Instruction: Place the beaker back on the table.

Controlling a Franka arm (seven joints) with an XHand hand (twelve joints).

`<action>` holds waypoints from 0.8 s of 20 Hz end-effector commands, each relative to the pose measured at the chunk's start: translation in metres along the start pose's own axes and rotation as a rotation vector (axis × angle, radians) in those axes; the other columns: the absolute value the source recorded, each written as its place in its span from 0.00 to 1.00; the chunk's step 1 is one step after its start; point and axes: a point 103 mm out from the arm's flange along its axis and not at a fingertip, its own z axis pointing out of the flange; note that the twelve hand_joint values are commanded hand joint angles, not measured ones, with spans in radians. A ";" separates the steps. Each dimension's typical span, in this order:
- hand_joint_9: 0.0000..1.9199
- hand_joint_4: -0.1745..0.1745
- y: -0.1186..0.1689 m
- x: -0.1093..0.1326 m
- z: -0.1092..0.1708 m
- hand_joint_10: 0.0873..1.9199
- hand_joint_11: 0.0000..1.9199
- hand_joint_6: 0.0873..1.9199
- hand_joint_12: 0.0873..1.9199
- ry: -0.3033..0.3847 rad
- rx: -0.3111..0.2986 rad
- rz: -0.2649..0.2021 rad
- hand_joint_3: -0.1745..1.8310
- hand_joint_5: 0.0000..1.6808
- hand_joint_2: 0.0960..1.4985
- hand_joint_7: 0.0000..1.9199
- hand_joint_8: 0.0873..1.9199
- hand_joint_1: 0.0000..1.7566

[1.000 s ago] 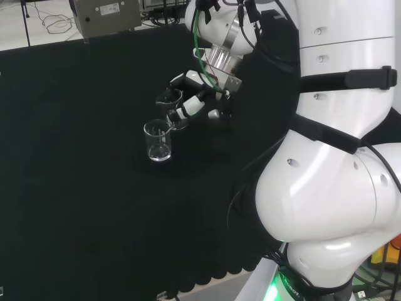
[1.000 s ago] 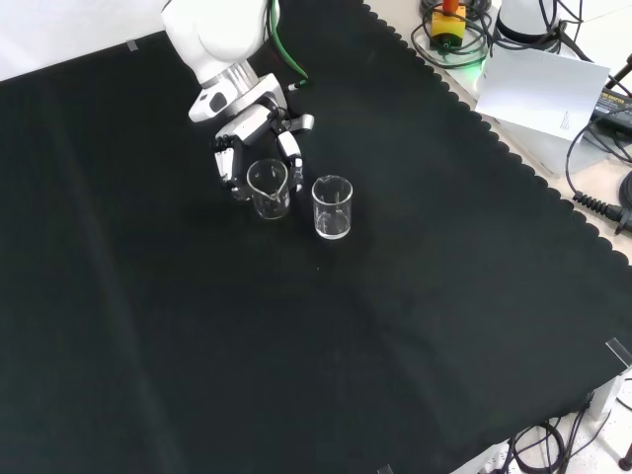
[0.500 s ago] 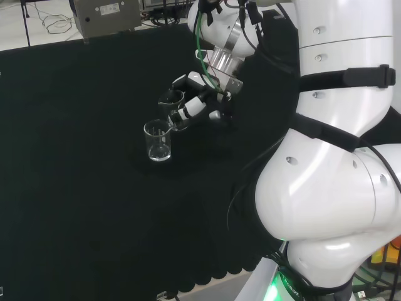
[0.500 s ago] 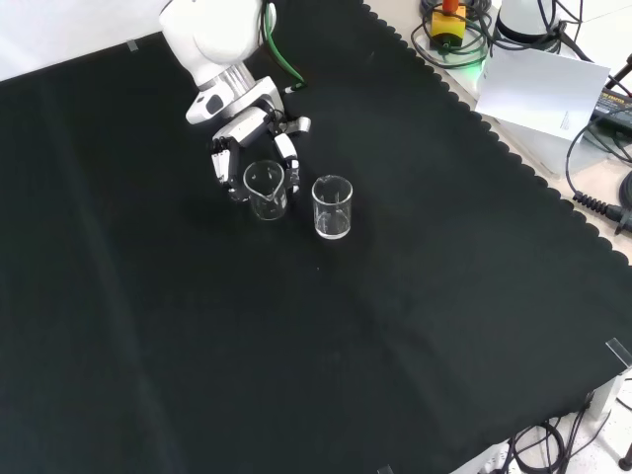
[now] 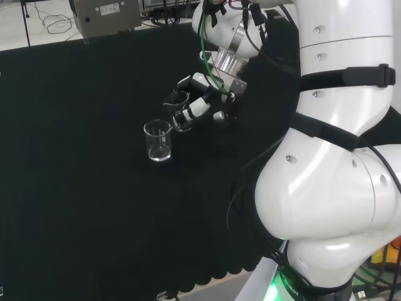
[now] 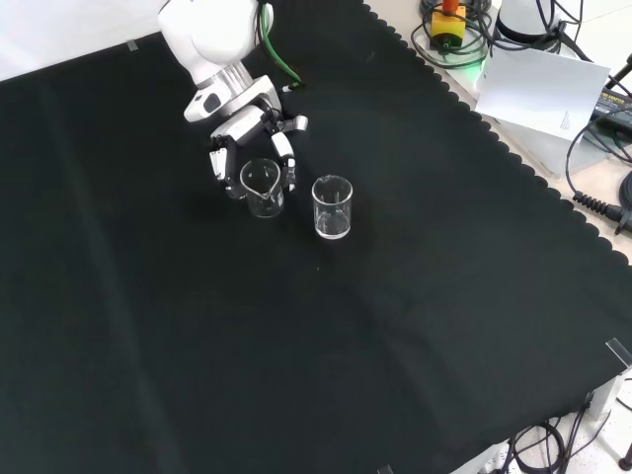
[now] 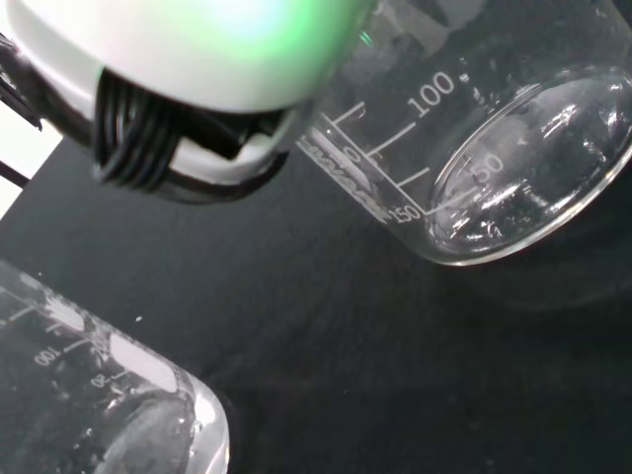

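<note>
black cloth (image 6: 415, 296) covers the whole worktop, its scalloped edge running along the right side of the front view. over it the white arm (image 5: 332, 157) rises in big rounded links at the right of the head view, and its last link reaches in from the top of the front view, angled down toward the cloth, with a green cable looping off the wrist. at the end of that link the hand (image 6: 247, 133) (image 5: 203, 94) hangs palm toward the glassware, its black and white fingers (image 6: 287, 156) curled down on either side of a clear glass beaker (image 6: 262, 188) (image 5: 178, 110) (image 7: 484, 128), so the hand is clamped around the beaker, fingers on its left and right walls in the front view and the thumb side behind it. the beaker stands close to upright in the front view, spout rim toward the camera; in the wrist view its printed scale and round base show, tilted across the frame, with dark cloth just under the base, though i cannot tell whether the base touches the cloth. a second clear beaker (image 6: 332, 206) (image 5: 157, 140) (image 7: 89, 415) stands upright on the cloth, free of the hand, just to the right of the held one in the front view and nearer the camera in the head view.
</note>
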 end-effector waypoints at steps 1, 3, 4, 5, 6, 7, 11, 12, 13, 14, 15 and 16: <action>0.79 0.00 0.010 0.013 0.027 0.09 0.58 0.44 0.37 -0.032 0.016 0.007 0.51 0.69 0.30 0.71 0.36 0.82; 0.79 0.00 0.003 0.003 0.018 0.09 0.58 0.44 0.37 -0.037 0.005 0.031 0.51 0.69 0.30 0.71 0.35 0.82; 0.79 0.00 0.004 0.004 0.020 0.08 0.58 0.44 0.37 -0.043 0.008 0.030 0.50 0.69 0.30 0.70 0.35 0.82; 0.80 0.00 0.006 0.006 0.023 0.08 0.58 0.44 0.37 -0.049 0.013 0.027 0.50 0.69 0.30 0.70 0.36 0.82; 0.80 0.00 0.008 0.010 0.027 0.07 0.59 0.45 0.37 -0.056 0.020 0.023 0.50 0.69 0.31 0.70 0.36 0.82; 0.80 0.00 0.009 0.012 0.030 0.07 0.59 0.45 0.37 -0.063 0.025 0.025 0.50 0.69 0.31 0.70 0.36 0.82; 0.72 0.52 0.018 0.020 0.043 0.07 0.54 0.43 0.44 -0.227 0.037 0.158 0.38 0.68 0.44 0.65 0.33 0.74; 0.69 0.35 0.020 0.024 0.045 0.07 0.51 0.42 0.46 -0.212 0.039 0.139 0.35 0.68 0.47 0.62 0.34 0.72; 0.66 0.19 0.022 0.029 0.046 0.08 0.48 0.41 0.50 -0.194 0.037 0.124 0.33 0.68 0.49 0.58 0.35 0.70; 0.63 0.20 0.021 0.029 0.043 0.09 0.44 0.42 0.52 -0.170 0.033 0.110 0.35 0.63 0.45 0.54 0.36 0.70; 0.60 0.25 0.019 0.029 0.038 0.10 0.41 0.43 0.55 -0.144 0.033 0.100 0.40 0.57 0.39 0.51 0.37 0.70; 0.55 0.30 0.015 0.027 0.031 0.12 0.35 0.45 0.59 -0.116 0.049 0.079 0.44 0.49 0.34 0.45 0.37 0.69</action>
